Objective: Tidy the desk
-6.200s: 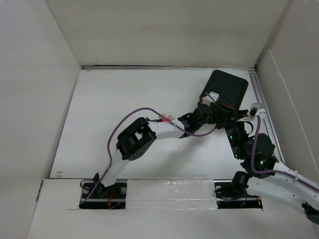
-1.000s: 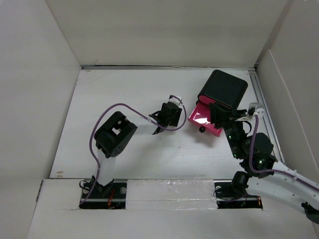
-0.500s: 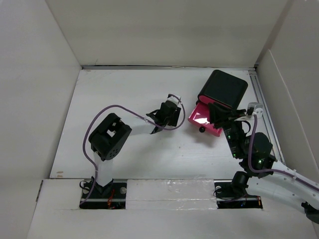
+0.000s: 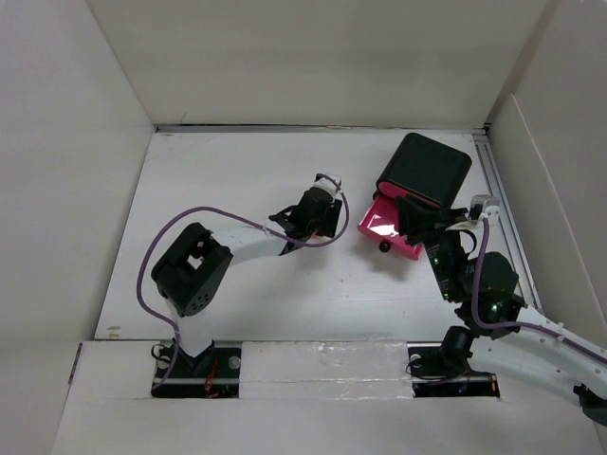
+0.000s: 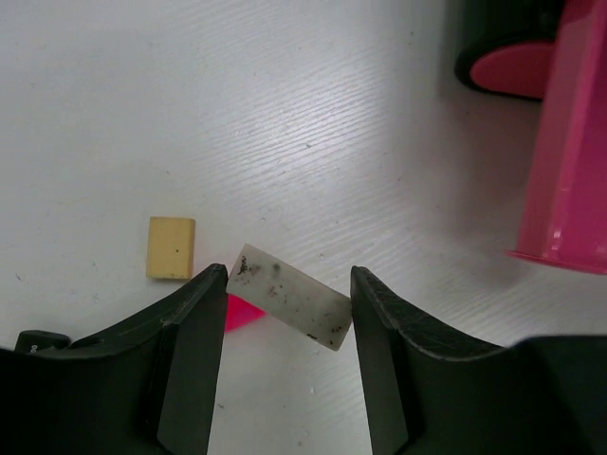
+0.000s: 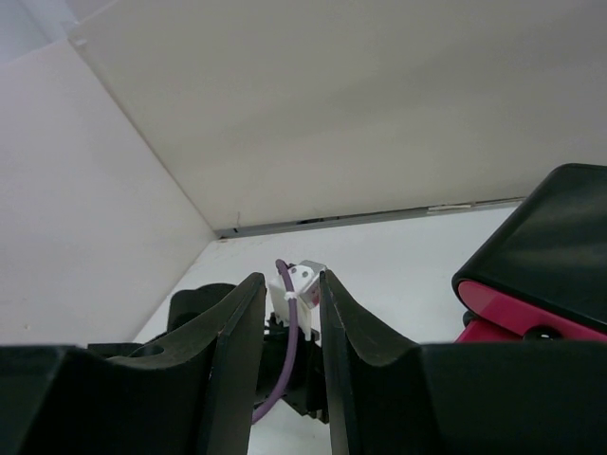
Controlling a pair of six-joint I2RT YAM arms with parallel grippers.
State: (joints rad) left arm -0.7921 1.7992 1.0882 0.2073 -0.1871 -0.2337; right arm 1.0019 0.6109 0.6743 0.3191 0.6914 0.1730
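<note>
desk (image 4: pixel 218 171) spreads white beneath both arms. left gripper (image 5: pixel 289 275) hangs low over its middle, jaws apart either side of a smudged white eraser (image 5: pixel 289 296); i cannot tell whether they pinch it. right gripper (image 6: pixel 289 280) gapes, holding nothing, beside the open pink drawer (image 4: pixel 389 226) of the far black box (image 4: pixel 432 166).
</note>
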